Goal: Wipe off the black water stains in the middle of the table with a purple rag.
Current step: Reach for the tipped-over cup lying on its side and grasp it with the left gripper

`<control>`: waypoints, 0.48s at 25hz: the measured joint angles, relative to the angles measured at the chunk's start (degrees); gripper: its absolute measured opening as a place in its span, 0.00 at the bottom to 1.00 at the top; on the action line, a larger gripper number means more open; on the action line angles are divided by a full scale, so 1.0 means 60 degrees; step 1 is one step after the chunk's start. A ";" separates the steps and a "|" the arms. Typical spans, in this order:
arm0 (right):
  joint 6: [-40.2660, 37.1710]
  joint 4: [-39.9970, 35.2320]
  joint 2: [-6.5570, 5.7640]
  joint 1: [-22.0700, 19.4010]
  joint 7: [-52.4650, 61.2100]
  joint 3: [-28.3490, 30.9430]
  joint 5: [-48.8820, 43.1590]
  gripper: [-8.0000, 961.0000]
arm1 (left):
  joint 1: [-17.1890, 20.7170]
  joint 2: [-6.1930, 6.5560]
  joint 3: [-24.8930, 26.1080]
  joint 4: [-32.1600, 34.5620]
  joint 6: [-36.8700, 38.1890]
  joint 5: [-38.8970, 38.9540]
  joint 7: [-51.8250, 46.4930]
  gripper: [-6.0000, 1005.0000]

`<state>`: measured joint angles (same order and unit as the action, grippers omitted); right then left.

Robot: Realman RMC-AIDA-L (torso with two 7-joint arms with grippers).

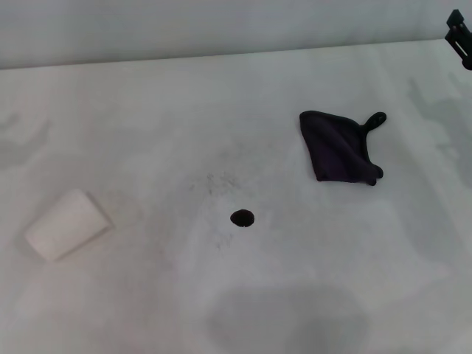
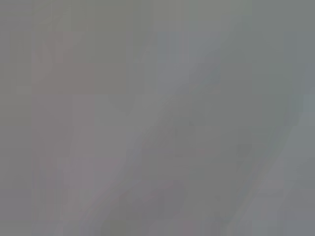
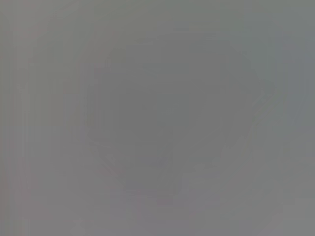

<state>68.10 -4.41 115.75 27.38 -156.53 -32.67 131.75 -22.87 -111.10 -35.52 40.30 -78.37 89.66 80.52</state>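
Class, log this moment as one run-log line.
stain: unwiped | rag: lying free on table | right gripper: far corner | left arm: unseen

No text, label, brand, number or sign can be read in any of the views. Nothing legible is carried by the table (image 1: 147, 110), the purple rag (image 1: 335, 147) or the white block (image 1: 65, 225), and only a featureless grey blur is shown in both wrist views.

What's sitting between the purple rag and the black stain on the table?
Nothing: in the head view only bare white table separates the purple rag from the black stain. The faint grey speckles lie off to the stain's other side.
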 joint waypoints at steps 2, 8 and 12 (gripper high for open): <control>-0.0077 0.0021 0.0005 0.0106 0.0000 -0.0013 -0.0001 0.91 | -0.0091 0.0317 0.0002 0.0936 -0.0621 -0.1114 -0.1344 0.87; -0.0105 0.0042 0.0018 0.0146 0.0001 -0.0007 0.0000 0.91 | -0.0965 0.1070 0.0000 0.2967 -0.2575 -0.4348 -0.4531 0.87; -0.0112 0.0046 0.0016 0.0211 0.0007 -0.0003 0.0000 0.91 | -0.1823 0.1332 -0.0013 0.3402 -0.3868 -0.6179 -0.5120 0.87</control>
<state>67.43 -4.13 115.84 28.64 -156.49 -32.69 131.75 -33.81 -103.11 -35.60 60.71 -101.57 52.58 49.80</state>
